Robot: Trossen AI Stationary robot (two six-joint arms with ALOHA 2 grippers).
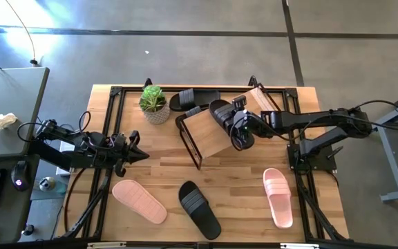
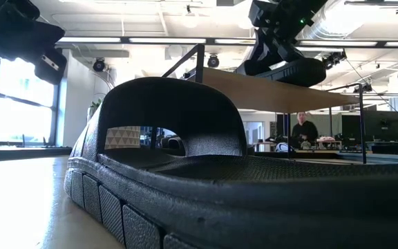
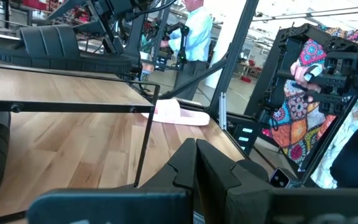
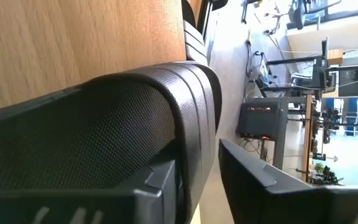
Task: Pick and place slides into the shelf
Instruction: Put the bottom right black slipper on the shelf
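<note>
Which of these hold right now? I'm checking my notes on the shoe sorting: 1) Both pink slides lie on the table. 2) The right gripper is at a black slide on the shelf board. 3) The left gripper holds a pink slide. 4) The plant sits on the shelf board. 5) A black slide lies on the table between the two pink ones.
1) True: one pink slide lies front left, the other pink slide front right.
2) True: the right gripper is at the black slide on the shelf board.
3) False: the left gripper is shut and empty.
4) False: the plant stands on the table beside the shelf.
5) True: a second black slide lies there.
</note>
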